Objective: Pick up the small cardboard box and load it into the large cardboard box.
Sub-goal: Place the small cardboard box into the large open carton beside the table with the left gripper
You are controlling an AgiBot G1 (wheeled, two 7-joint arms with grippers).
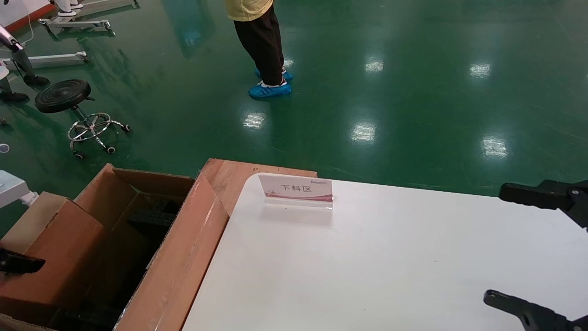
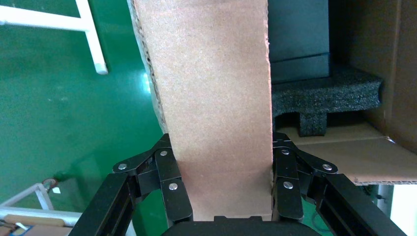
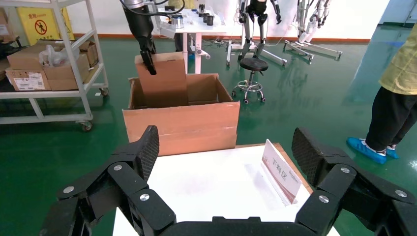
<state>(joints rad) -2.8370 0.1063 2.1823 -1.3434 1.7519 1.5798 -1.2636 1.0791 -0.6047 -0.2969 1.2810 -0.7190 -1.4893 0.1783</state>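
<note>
My left gripper (image 2: pixel 223 162) is shut on the small cardboard box (image 2: pixel 216 98), a plain reddish-brown cuboid held between both fingers (image 2: pixel 169 182). In the head view the small cardboard box (image 1: pixel 50 243) stands up above the rim at the left side of the large cardboard box (image 1: pixel 183 248), with one finger of my left gripper (image 1: pixel 18 263) on its side. Black foam (image 1: pixel 151 216) lies inside the carton and also shows in the left wrist view (image 2: pixel 324 96). The right wrist view shows the small box (image 3: pixel 162 81) standing up out of the large carton (image 3: pixel 182 123). My right gripper (image 1: pixel 498 246) is open and empty over the table's right side.
The white table (image 1: pixel 367 257) carries a small sign stand (image 1: pixel 296 188) near its far edge. A brown board (image 1: pixel 229 177) lies between table and carton. A person (image 1: pixel 264 46) stands on the green floor beyond; a black stool (image 1: pixel 64 94) is at far left. A shelf cart (image 3: pixel 49 64) stands behind the carton.
</note>
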